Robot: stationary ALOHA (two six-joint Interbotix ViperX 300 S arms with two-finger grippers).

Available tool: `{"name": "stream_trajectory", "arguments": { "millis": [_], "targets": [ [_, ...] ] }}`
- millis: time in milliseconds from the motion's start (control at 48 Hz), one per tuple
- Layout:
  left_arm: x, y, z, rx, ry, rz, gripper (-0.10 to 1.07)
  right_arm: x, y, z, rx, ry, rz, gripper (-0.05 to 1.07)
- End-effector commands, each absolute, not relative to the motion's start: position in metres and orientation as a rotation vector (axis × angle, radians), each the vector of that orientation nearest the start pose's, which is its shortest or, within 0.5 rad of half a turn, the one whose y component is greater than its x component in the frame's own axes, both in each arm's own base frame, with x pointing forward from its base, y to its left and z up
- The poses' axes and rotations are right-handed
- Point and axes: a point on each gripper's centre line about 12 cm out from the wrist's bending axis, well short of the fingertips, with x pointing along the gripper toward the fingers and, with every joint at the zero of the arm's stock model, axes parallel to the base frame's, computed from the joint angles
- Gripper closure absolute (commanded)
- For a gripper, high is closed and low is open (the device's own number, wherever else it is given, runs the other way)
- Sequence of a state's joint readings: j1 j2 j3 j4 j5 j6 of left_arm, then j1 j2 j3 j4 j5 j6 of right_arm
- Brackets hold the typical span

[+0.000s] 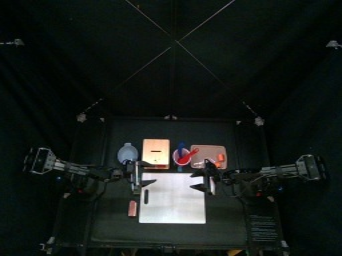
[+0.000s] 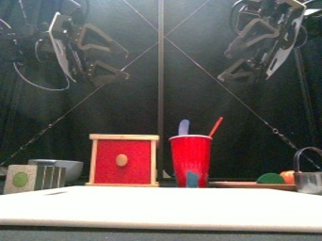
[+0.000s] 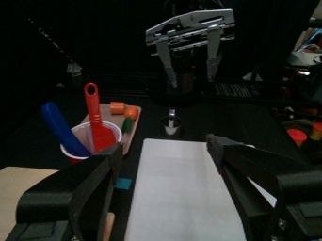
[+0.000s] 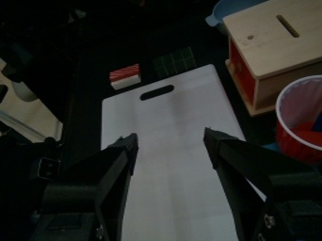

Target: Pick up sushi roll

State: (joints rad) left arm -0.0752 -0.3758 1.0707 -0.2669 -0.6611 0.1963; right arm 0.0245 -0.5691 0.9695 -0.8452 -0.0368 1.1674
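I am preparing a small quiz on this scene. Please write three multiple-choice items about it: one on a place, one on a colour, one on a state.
1. Where does the red cup stand, seen from the front?
A. right of the wooden box
B. on top of the box
C. on the white cutting board

2. What colours are the two utensils in the cup?
A. green and yellow
B. blue and red
C. both white

3. How is the left tool?
A. shut on the cup
B. shut, empty
C. open, empty

Answers: 1 A, the cup is beside the wooden box. 2 B, the left wrist view shows them. 3 C, its jaws stand apart over the white cutting board.
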Motion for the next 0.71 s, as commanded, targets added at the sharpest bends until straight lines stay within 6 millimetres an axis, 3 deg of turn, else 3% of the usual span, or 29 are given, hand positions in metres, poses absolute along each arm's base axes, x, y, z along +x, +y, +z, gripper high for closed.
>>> {"name": "stream_trajectory", "arguments": {
  "millis": [0, 271, 562, 688],
  "targets": [
    [0.297, -0.003, 0.242, -0.01, 0.012, 0.088, -0.04, 0.281, 0.011, 0.264, 0.317, 0.348, 0.005, 0.13],
    [0.294, -0.002, 0.247, -0.008, -0.042, 0.099, -0.04, 0.314, 0.015, 0.256, 0.318, 0.397, 0.012, 0.13],
    [0.272, 0.014, 0.235, -0.01, -0.029, 0.154, -0.04, 0.393, 0.013, 0.253, 0.497, 0.424, -0.058, 0.12],
    [0.26, 0.013, 0.234, -0.018, -0.029, 0.15, -0.04, 0.417, 0.017, 0.245, 0.518, 0.445, -0.068, 0.12]
  ]
}}
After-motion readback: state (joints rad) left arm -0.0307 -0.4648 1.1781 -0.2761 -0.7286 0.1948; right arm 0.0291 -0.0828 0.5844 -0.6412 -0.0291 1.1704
